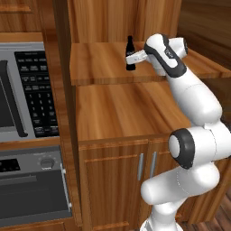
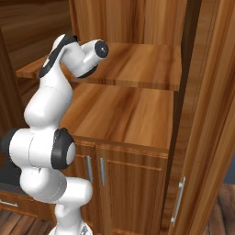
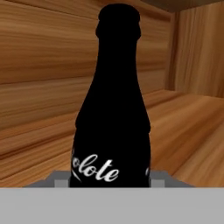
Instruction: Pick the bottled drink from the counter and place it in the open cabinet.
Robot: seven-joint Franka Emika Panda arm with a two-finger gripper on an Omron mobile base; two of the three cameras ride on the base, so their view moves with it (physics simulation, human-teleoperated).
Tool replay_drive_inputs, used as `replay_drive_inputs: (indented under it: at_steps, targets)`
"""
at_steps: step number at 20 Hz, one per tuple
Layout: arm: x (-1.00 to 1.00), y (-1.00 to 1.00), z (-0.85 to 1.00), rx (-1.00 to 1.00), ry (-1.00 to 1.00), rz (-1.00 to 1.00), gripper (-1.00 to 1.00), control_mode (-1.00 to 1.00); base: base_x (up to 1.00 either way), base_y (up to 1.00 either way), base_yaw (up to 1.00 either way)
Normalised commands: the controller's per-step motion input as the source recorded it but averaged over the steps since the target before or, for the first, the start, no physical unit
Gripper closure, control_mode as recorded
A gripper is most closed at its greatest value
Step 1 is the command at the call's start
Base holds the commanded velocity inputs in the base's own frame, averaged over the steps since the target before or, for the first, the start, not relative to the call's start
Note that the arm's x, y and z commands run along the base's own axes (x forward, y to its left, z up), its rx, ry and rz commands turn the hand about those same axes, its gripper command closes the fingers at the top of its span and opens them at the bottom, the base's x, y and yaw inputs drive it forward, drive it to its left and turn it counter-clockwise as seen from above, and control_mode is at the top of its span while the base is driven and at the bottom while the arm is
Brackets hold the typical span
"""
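We see the bottle upright on the upper shelf of the open cabinet, its base seemingly at the wood, gripper clamped around its lower body. We judge placing nearly finished. Next we must release and retreat without tipping it.

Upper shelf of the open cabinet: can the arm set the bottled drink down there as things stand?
Probably yes. The claw is shut on the bottled drink, upright over the upper shelf of the open cabinet, with bare wood around it and nothing blocking.
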Motion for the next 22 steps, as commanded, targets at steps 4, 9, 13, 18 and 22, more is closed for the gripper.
replay_drive_inputs:
  at_steps: [4, 9, 13, 18, 22]
  targets:
    - [0.39, 0.00, -0.14, 0.00, -0.04, 0.00, 1.00, -1.00, 0.00, 0.00, 0.00]
    - [0.38, 0.03, -0.22, 0.00, 0.00, 0.00, 1.00, -1.00, 0.00, 0.00, 0.00]
    - [0.37, 0.03, -0.25, 0.00, 0.00, 0.00, 1.00, -1.00, 0.00, 0.00, 0.00]
    - [0.33, 0.05, -0.29, 0.00, -0.01, 0.00, 1.00, -1.00, 0.00, 0.00, 0.00]
    - [0.34, 0.09, -0.33, 0.00, -0.06, 0.00, 1.00, -1.00, 0.00, 0.00, 0.00]
